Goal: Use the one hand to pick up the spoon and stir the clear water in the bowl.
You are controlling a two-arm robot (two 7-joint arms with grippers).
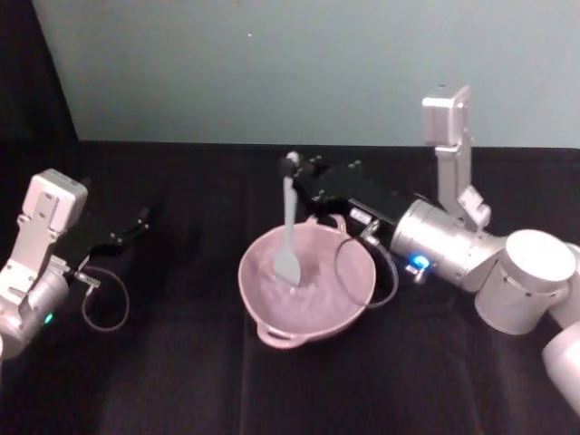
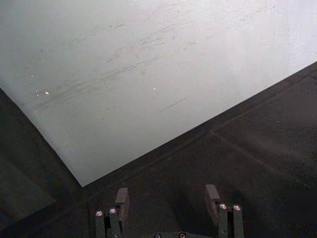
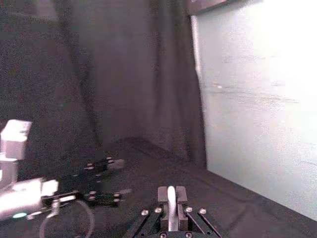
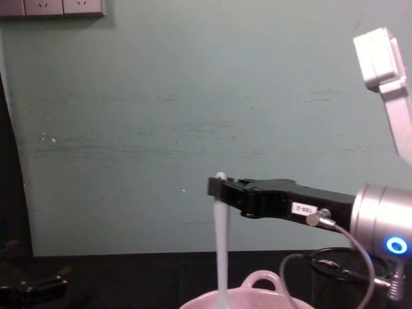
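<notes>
While the right pincer (image 1: 293, 167) clamps the handle end of the spoon (image 1: 288, 222), its jaws closed on the slim shaft, the utensil hangs almost upright. Its long axis runs from the pincer straight down into the bowl (image 1: 313, 328).

- **Key relation:** the spoon's flat paddle head lies directly below the right pincer, inside the bowl, a little toward 10 o'clock of the bowl's centre in the head view. Stirring would therefore appear to call for a small circling of the wrist, not a new reach.
- **Right arm:** it enters from 3 o'clock and reaches across the bowl's far rim. In the chest view the right pincer (image 4: 215, 187) sits well above the bowl (image 4: 206, 301), with the spoon (image 4: 222, 244) dropping vertically between them. The right wrist view shows the pincer (image 3: 171, 197) with its fingers pressed against the white handle (image 3: 171, 208).
- **Left arm:** the left pincer (image 1: 136, 223) rests idle at 9 o'clock, well apart from the bowl; in its wrist view the left pincer (image 2: 167, 197) stands wide open and holds nothing. The right arm is clearly the nearer.
- **Task objects:** the spoon is long, thin and white; the bowl is wide and pale pink, with 1 loop handle at 7 o'clock and 1 at 1 o'clock. It sits near the middle of the black counter (image 1: 181, 372). The water shows as faint mottling around the paddle
</notes>
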